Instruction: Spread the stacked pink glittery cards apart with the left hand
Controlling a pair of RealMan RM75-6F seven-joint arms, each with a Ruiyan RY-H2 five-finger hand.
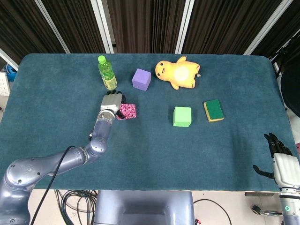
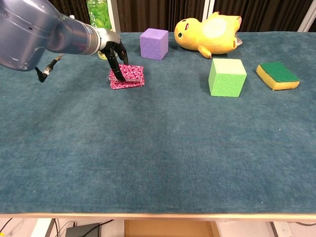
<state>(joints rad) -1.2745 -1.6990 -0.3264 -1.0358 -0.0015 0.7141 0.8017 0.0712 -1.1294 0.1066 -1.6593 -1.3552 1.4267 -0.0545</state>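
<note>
The left robot hand (image 2: 116,53) is pressing its dark fingertips (image 2: 118,74) onto the pink glittery cards (image 2: 129,77) lying toward the desk's (image 2: 158,148) far-left corner, while the right robot hand (image 1: 280,159) is resting open off the near-right edge.

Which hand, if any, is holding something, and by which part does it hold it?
Neither plainly holds anything. The left hand rests its fingertips on the left edge of the pink cards; the right hand holds nothing.
</note>
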